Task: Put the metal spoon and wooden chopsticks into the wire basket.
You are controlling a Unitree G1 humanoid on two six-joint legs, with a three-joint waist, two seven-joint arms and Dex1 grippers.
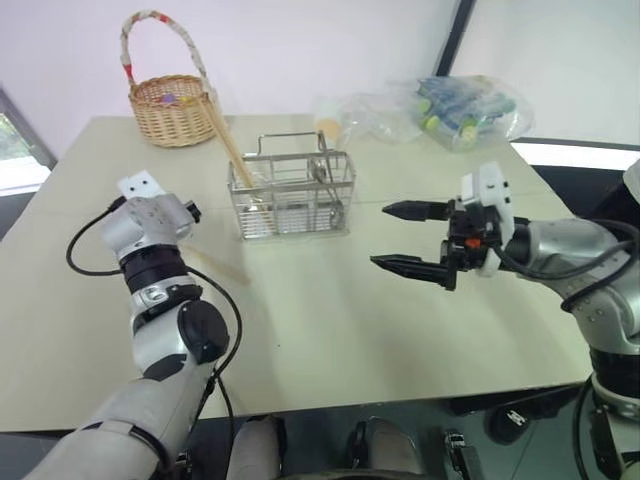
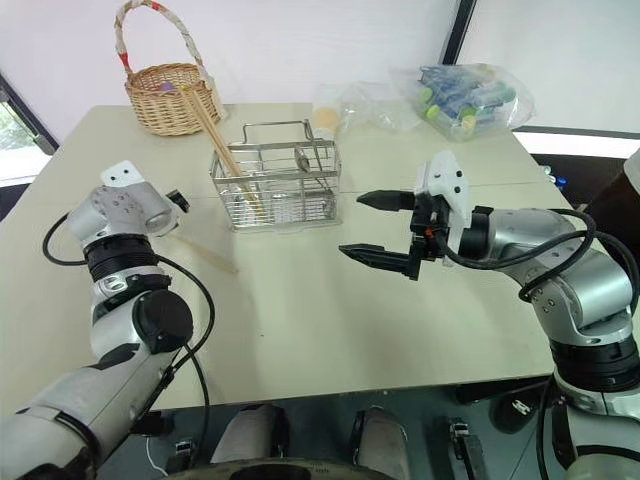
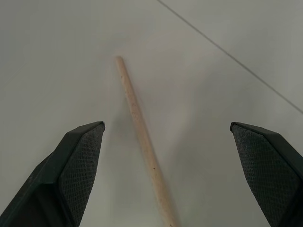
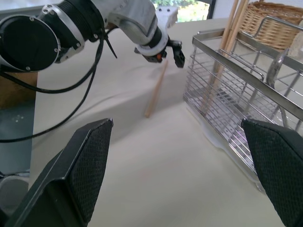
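One chopstick (image 3: 142, 142) lies flat on the table (image 1: 400, 330), just left of and nearer than the basket (image 1: 293, 195). Other chopsticks (image 1: 225, 140) already lean in the basket, and the spoon (image 2: 302, 160) stands in it too. The left gripper (image 3: 165, 175) straddles the loose stick, wide open and empty. The right gripper (image 1: 410, 238) hangs wide open and empty, right of the basket. Risk: the thin stick may roll or slip as the fingers (image 3: 75, 165) close, or the tips may jam against the tabletop.

Wire basket (image 2: 275, 185) mid-table, chopsticks (image 2: 225, 150) and spoon (image 2: 303, 160) inside, one chopstick (image 2: 205, 252) lying left.
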